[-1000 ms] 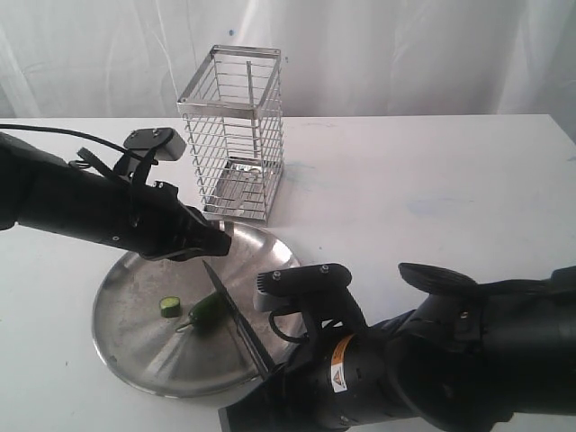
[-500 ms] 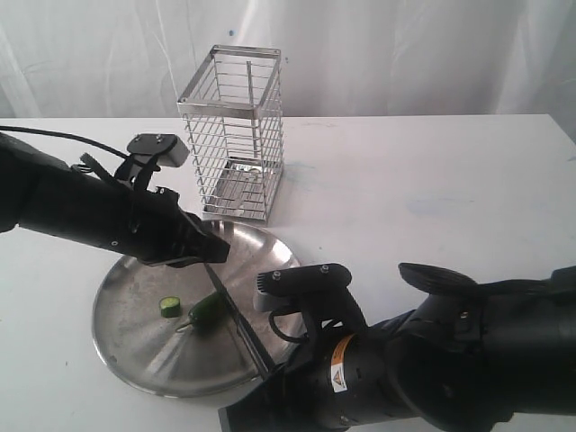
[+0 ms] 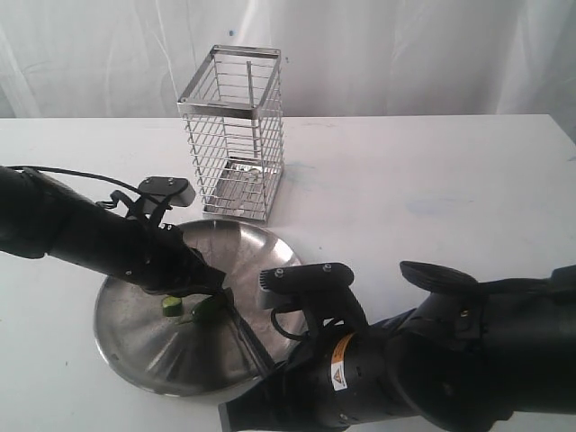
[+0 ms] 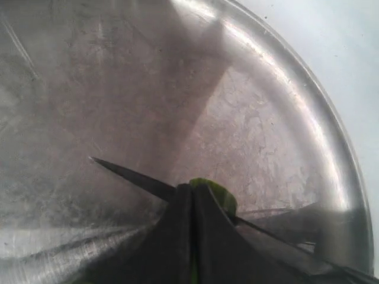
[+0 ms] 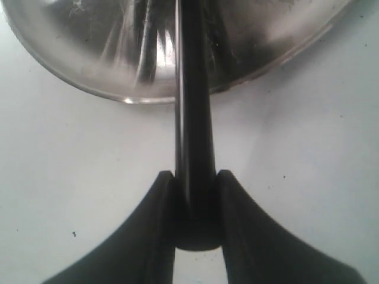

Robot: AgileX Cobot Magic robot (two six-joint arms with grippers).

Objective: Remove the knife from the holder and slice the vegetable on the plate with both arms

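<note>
We are reaching our left gripper (image 4: 192, 198) low over the plate (image 3: 135, 337), jaws shut and pressing down on the vegetable (image 4: 214, 192), while our right gripper (image 5: 195, 183) is clamping the knife (image 5: 192, 118) handle

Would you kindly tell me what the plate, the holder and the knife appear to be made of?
The plate looks like brushed steel: grey, scuffed, with dull reflections. The holder seems to be chrome-plated wire, with thin shiny bars. The knife is black throughout, with a glossy handle; whether it is coated metal or plastic cannot be told.
</note>
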